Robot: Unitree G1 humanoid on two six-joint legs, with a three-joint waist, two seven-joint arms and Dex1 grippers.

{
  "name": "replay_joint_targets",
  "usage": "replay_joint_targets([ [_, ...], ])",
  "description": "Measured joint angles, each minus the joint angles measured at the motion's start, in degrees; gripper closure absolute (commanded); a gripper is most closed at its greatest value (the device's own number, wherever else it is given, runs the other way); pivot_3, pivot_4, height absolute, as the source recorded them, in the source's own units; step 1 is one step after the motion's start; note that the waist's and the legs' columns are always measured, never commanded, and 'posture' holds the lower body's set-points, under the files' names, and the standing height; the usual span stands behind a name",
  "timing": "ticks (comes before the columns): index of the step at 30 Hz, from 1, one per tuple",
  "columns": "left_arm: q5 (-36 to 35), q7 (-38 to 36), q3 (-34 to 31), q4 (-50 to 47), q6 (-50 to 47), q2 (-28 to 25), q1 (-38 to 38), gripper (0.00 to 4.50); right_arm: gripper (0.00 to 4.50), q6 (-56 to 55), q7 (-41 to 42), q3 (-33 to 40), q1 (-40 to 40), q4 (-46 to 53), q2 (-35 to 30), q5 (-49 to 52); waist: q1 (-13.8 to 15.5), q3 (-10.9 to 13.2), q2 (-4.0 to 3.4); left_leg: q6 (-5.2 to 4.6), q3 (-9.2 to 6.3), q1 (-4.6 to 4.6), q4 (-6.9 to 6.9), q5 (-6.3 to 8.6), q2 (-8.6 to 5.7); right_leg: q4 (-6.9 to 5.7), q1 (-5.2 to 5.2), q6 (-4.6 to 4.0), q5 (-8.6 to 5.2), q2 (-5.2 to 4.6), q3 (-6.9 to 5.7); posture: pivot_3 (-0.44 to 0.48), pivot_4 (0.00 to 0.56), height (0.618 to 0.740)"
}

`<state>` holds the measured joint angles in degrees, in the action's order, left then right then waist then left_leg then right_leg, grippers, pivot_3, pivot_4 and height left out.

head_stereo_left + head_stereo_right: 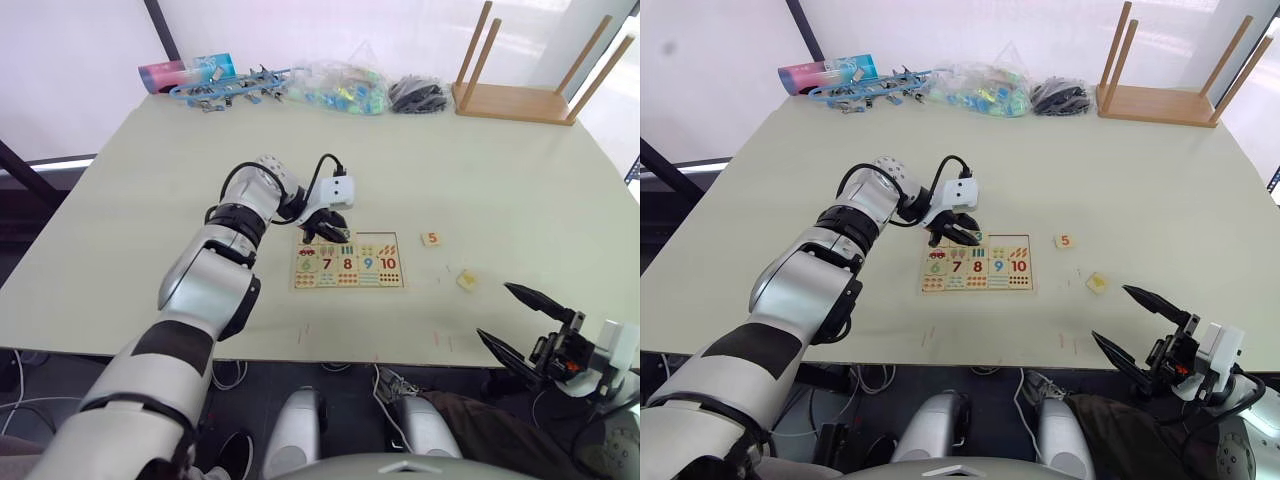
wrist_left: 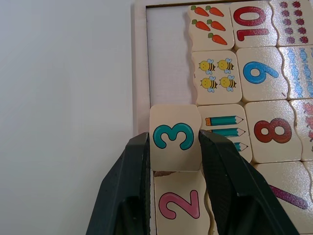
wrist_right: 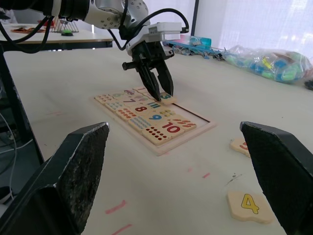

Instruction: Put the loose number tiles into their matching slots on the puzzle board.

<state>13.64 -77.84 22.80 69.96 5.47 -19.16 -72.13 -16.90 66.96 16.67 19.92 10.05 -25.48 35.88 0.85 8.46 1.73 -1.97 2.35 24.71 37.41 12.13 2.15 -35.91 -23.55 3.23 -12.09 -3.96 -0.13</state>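
The puzzle board (image 1: pixel 385 283) lies flat on the table, a little in from the front edge. My left gripper (image 1: pixel 325 237) is shut on the green 3 tile (image 2: pixel 174 137) over the board's top row. The tile's edge overlaps the pink 2 tile (image 2: pixel 178 203), which sits in its slot. Beyond the 3 tile, the bare slots (image 2: pixel 168 58) show as one open strip. Two loose tiles lie to the right of the board: the orange 5 tile (image 1: pixel 431 238) and the yellow 4 tile (image 1: pixel 467 280). My right gripper (image 1: pixel 495 310) hangs open and holds nothing, over the table's front right part.
Along the far edge lie a wooden rack with upright dowels (image 1: pixel 520 95), a black bundle (image 1: pixel 418 95), a clear bag of coloured pieces (image 1: pixel 340 88), blue clips (image 1: pixel 225 88) and a pink-and-blue tube (image 1: pixel 185 72).
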Motion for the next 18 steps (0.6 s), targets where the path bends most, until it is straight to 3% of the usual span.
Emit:
replay_joint_targets([
  [9,0.3,-0.1,-0.4,0.0,0.0,0.0,0.0,3.49,0.00,-0.9,0.0,0.0,0.1,-0.1,0.4,-0.2,0.0,0.0,0.00,0.00,-0.01,0.00,0.01,0.00,0.00,-0.01,0.01,0.00,0.00,0.00,0.00,0.000,0.150,0.740],
  [11,0.3,-0.1,-0.6,0.0,0.0,0.0,0.0,2.34,0.00,-0.9,0.0,0.0,0.2,-0.1,0.4,-0.2,0.0,0.0,0.00,0.00,-0.01,0.00,0.01,0.00,0.00,-0.02,0.01,0.00,0.00,0.01,0.00,0.000,0.150,0.740],
  [12,0.3,-0.1,-0.6,0.0,0.0,0.0,0.0,2.23,0.00,-0.9,0.0,0.0,0.3,-0.1,0.4,-0.2,0.0,0.0,0.00,0.00,-0.01,0.00,0.01,0.00,0.00,-0.02,0.01,0.00,0.00,0.01,0.00,0.000,0.150,0.740],
  [17,0.2,-0.5,-1.6,0.0,0.0,0.0,0.0,0.03,0.00,-1.0,0.0,0.0,0.5,-0.1,0.4,-0.2,0.0,0.0,0.00,0.00,-0.01,0.00,0.01,0.00,0.00,-0.02,0.01,0.00,0.01,0.01,0.00,0.000,0.150,0.740],
  [18,0.2,-0.7,-1.9,0.0,0.0,0.0,0.0,0.03,0.00,-1.0,0.0,0.0,0.5,-0.1,0.4,-0.2,0.0,0.0,0.00,0.00,-0.01,0.00,0.01,0.00,0.00,-0.02,0.01,0.00,0.01,0.01,0.00,0.000,0.150,0.740],
])
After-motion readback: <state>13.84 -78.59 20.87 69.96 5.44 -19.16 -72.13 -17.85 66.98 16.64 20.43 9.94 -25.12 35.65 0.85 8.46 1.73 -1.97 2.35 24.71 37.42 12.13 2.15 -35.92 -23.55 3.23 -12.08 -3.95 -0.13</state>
